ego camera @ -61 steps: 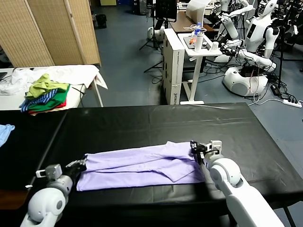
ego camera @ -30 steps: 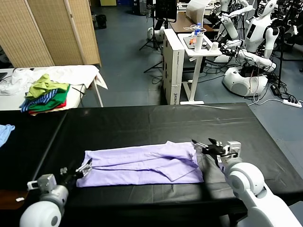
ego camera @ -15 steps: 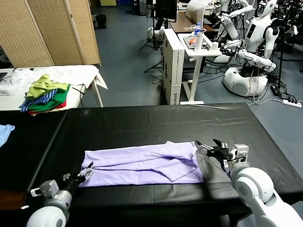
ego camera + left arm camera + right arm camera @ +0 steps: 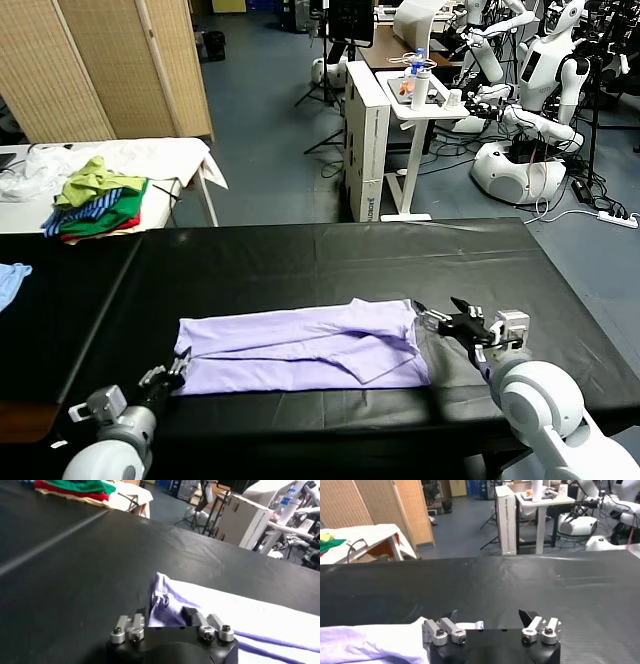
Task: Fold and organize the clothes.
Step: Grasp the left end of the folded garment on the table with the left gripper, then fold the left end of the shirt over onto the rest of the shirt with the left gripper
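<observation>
Pale lavender short-sleeved T-shirt of thin soft fabric (image 4: 300,357) is laid out as a long folded band across the lower middle of the head view, on the black sheet-covered table (image 4: 330,265), near its front edge

Left gripper (image 4: 170,376) is seen at the lower left of the head view, at the shirt's left end. In the left wrist view the left gripper (image 4: 167,620) has its fingers still apart, closing around a bunched corner of the lavender T-shirt (image 4: 210,615); the fabric is puckered up between them, but the corner is not yet pinched

Right gripper (image 4: 447,318) is seen at the lower right of the head view, just beside the shirt's right end, fingers spread wide with nothing between them. In the right wrist view the right gripper (image 4: 490,617) shows both fingers well apart over the black table (image 4: 520,587), with the shirt edge (image 4: 370,642) at the lower left of that frame, beside one finger; contact cannot be told

A heap of green, blue-striped and red garments (image 4: 98,200) is seen on a white table (image 4: 175,155) at the upper left of the head view, a light blue cloth (image 4: 10,278) at the left edge
</observation>
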`<state>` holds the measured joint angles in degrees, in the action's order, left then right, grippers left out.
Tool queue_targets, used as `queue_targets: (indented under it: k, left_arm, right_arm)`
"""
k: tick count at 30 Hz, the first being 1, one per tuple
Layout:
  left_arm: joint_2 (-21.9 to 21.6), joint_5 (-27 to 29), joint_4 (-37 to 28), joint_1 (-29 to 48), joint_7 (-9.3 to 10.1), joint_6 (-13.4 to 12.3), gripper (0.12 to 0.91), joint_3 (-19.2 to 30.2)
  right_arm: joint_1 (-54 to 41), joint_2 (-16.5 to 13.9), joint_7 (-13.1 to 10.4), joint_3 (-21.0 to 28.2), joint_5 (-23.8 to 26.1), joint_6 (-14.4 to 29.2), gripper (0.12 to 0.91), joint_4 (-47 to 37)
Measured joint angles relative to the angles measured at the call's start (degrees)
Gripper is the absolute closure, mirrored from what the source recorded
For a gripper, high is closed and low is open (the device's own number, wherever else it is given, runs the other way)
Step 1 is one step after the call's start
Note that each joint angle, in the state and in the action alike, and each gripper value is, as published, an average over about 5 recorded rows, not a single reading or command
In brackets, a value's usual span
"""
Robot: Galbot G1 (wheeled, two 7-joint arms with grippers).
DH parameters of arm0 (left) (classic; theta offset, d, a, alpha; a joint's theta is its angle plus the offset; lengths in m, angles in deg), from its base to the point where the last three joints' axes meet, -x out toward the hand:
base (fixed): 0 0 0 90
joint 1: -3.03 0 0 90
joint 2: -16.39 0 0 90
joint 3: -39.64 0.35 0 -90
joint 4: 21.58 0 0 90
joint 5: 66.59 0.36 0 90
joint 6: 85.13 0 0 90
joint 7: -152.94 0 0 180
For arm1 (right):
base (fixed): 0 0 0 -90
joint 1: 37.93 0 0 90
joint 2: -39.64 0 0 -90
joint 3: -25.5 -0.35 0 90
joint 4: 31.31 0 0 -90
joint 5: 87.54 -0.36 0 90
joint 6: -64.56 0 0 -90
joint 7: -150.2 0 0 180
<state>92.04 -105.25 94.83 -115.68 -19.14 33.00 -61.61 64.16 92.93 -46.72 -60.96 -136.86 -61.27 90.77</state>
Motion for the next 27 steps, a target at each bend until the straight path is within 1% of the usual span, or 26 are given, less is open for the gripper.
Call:
queue_targets:
  k: [1, 4, 6, 11, 14, 19, 23, 27]
  left_arm:
    - [0.08, -0.04, 0.02, 0.01, 0.01, 0.03, 0.796, 0.01]
    - [0.15, 1.04, 0.27, 0.0, 0.02, 0.01, 0.838, 0.07]
    - [0.0, 3.18, 0.7, -0.23, -0.08, -0.3, 0.849, 0.12]
    - [-1.51, 10.98, 2.45, -1.52, -0.99, -1.65, 0.852, -0.44]
    - [-3.51, 13.74, 3.77, -2.61, -1.51, -2.27, 0.852, -1.61]
    - [-8.12, 14.9, 4.7, -5.32, -1.94, -3.12, 0.852, -4.96]
    - [-11.76, 16.08, 4.94, -7.99, -2.32, -4.08, 0.852, -8.65]
    - [-13.65, 16.58, 6.16, -10.12, -1.78, -4.36, 0.852, -11.64]
  right_arm:
    - [0.16, 0.0, 0.01, -0.15, 0.0, 0.01, 0.118, 0.19]
    - [0.73, 0.01, 0.03, -0.67, 0.0, 0.08, 0.118, 0.82]
    - [1.24, 0.05, 0.07, -1.17, -0.03, 0.18, 0.118, 1.3]
    - [2.97, 0.08, 0.44, -2.73, -0.09, 1.0, 0.118, 2.45]
    - [4.26, 0.1, 0.74, -3.61, -0.09, 1.41, 0.118, 3.21]
    - [6.59, 0.42, 1.0, -4.67, -0.06, 1.65, 0.118, 4.51]
    - [7.81, 1.0, 1.03, -4.93, 0.02, 1.74, 0.118, 5.11]
    - [8.74, 1.83, 1.05, -4.75, 0.49, 2.05, 0.118, 5.53]
